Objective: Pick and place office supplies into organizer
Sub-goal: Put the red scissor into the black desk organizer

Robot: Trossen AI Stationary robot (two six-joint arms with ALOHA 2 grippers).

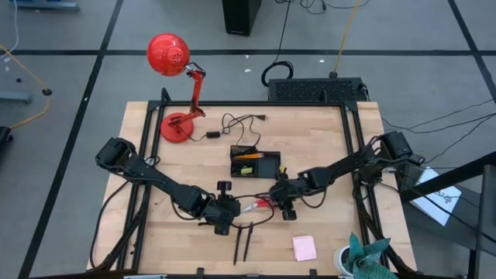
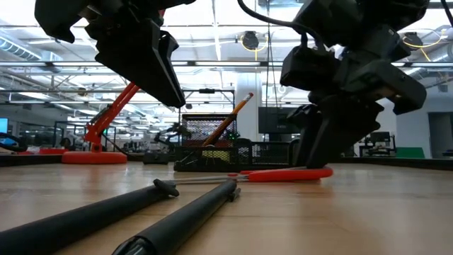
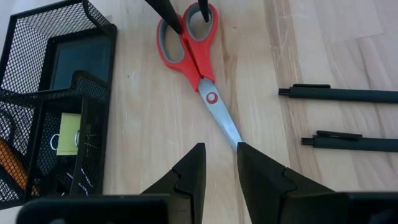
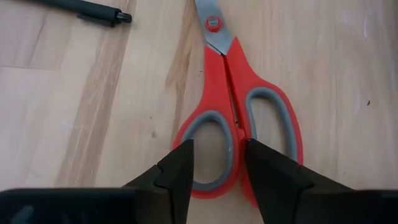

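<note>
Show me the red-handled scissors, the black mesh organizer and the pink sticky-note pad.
Red-handled scissors (image 3: pixel 194 59): left wrist view, on the red handle.
Black mesh organizer (image 1: pixel 271 164): high view, on its right compartment.
Pink sticky-note pad (image 1: pixel 304 248): high view, on its middle.
</note>
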